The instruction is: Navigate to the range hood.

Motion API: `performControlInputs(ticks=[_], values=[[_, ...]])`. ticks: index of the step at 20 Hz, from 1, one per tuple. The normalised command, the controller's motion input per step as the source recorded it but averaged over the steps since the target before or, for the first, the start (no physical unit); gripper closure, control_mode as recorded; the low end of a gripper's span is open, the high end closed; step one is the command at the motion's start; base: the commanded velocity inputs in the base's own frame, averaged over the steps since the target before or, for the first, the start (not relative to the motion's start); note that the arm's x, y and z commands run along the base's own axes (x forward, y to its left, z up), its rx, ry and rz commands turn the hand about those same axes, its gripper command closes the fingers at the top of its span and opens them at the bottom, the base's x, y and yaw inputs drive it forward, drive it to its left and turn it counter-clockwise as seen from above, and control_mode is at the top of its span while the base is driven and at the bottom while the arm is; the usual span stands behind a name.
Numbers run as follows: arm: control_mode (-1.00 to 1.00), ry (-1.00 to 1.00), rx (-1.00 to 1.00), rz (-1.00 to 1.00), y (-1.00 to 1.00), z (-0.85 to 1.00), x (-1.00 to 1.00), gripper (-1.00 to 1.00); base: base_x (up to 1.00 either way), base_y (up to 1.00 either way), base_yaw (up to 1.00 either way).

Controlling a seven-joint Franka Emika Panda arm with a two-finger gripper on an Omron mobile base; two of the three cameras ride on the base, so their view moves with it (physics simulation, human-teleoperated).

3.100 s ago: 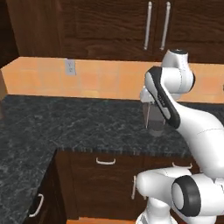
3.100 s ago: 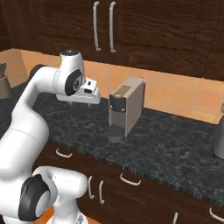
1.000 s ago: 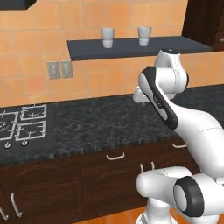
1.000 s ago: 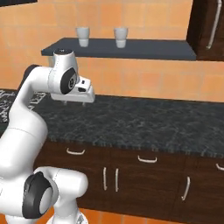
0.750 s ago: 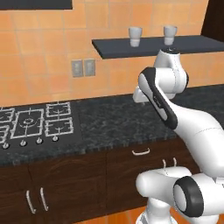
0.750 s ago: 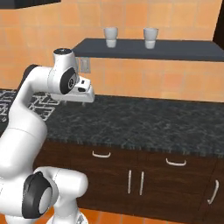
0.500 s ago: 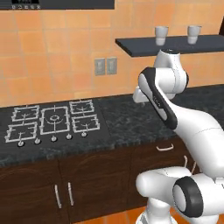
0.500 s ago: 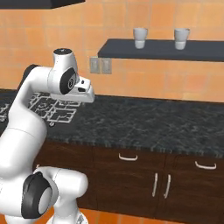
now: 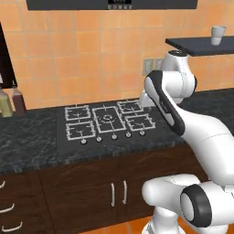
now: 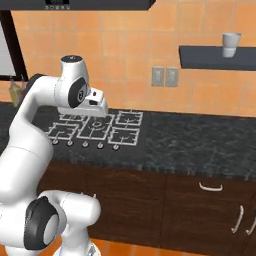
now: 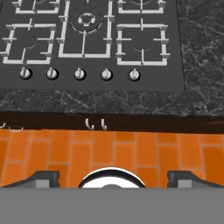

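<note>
Orange tiled wall now carries the wide dark charcoal range hood directly above the black gas cooktop; you've nearly arrived, views having swept along. Gripper spread, empty.

Range hood spans top left edge as a dark slab above the gas cooktop, which sits in the black speckled counter; arm's hand hangs over the floor in front of the cooktop; wall outlet on orange tile, grey cup upright on dark shelf.
</note>
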Motion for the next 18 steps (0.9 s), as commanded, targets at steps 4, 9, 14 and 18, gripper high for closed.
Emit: performControlInputs(ticks=[4, 9, 14, 18], values=[[1.00, 0.00, 0.00, 0.00, 0.00, 0.00, 0.00, -1.00, 0.06, 0.24, 0.03], [1.00, 0.00, 0.00, 0.00, 0.00, 0.00, 0.00, -1.00, 0.71, 0.71, 0.00], [1.00, 0.00, 0.00, 0.00, 0.00, 0.00, 0.00, -1.00, 0.82, 0.19, 0.00], [1.00, 0.00, 0.00, 0.00, 0.00, 0.00, 0.00, -1.00, 0.75, -0.05, 0.00]])
